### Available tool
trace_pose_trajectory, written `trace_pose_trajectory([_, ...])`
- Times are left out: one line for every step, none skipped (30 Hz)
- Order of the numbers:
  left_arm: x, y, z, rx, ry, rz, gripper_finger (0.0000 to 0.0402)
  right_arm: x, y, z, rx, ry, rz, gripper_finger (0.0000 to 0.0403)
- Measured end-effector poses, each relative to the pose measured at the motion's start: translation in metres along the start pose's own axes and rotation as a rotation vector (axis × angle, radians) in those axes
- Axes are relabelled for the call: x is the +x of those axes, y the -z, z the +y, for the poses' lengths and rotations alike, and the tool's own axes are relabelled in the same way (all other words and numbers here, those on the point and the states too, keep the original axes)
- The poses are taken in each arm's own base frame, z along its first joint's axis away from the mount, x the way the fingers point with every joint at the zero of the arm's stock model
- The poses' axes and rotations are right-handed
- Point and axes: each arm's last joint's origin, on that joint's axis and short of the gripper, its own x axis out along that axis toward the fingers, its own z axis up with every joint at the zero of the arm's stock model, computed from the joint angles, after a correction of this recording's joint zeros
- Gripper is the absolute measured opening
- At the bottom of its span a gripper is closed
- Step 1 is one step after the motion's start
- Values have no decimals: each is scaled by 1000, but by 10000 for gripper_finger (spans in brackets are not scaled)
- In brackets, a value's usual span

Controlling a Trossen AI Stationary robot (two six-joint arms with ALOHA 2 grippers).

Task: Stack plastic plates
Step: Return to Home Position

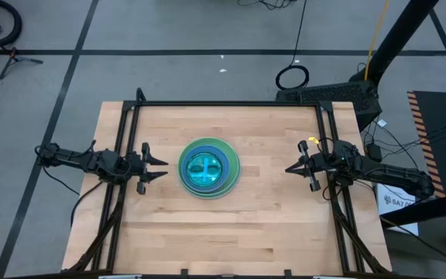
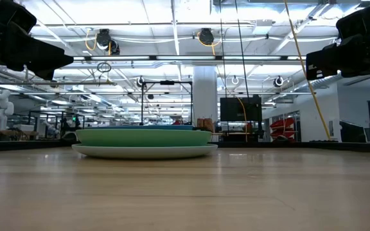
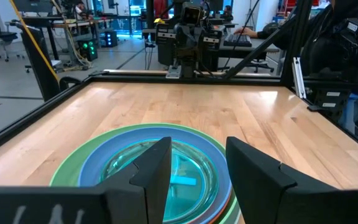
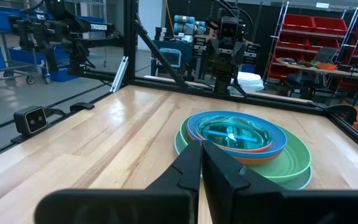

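1. Stack of plastic plates [image 1: 209,168] sits at mid-table [image 1: 231,232], between the two arms and touched by neither.
2. Layers seen in the wrist views: pale bottom plate [image 4: 303,180], green plate [image 4: 294,155], then orange and blue rims, with the translucent cyan plate [image 4: 235,134] on top. The layers hidden inside cannot be counted.
3. Left gripper [image 1: 163,168] is at the table's left side, pointing at the stack, fingers spread and holding nothing. Its wrist view shows a clear gap between them.
4. Right gripper [image 1: 289,168] is at the right side, also aimed at the stack. Its fingers are pressed together on nothing.
5. Handling (judgement): thin moulded plastic, so light and stiff. The shiny surfaces will be slippery, and nested plates could slide on each other if tilted or bumped. They are unlikely to break.
6. Grasp point (judgement): take the outer rim, with one finger above the lip and one below. To shift the whole pile, take the pale bottom plate's rim, which juts out past the rest.
7. Orientation: all plates lie flat with bowls upward, and the low view shows the rims level. The plates are round, so there is no long axis on the table, and the stack's axis is vertical. From above, the upper plates look nested slightly toward the left arm's side.
8. Status (judgement): stacking looks complete and both arms stand clear.
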Motion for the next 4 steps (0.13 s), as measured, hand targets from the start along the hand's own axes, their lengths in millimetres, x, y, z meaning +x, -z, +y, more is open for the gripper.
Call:
trace_pose_trajectory([0,0,0,0,0,0,159,0,0,0,0,0,0,11])
trace_pose_trajectory([0,0,0,0,0,0,159,0,0,0,0,0,0,11])
trace_pose_trajectory([0,0,0,0,0,0,159,0,0,0,0,0,0,11])
trace_pose_trajectory([0,0,0,0,0,0,159,0,0,0,0,0,0,11])
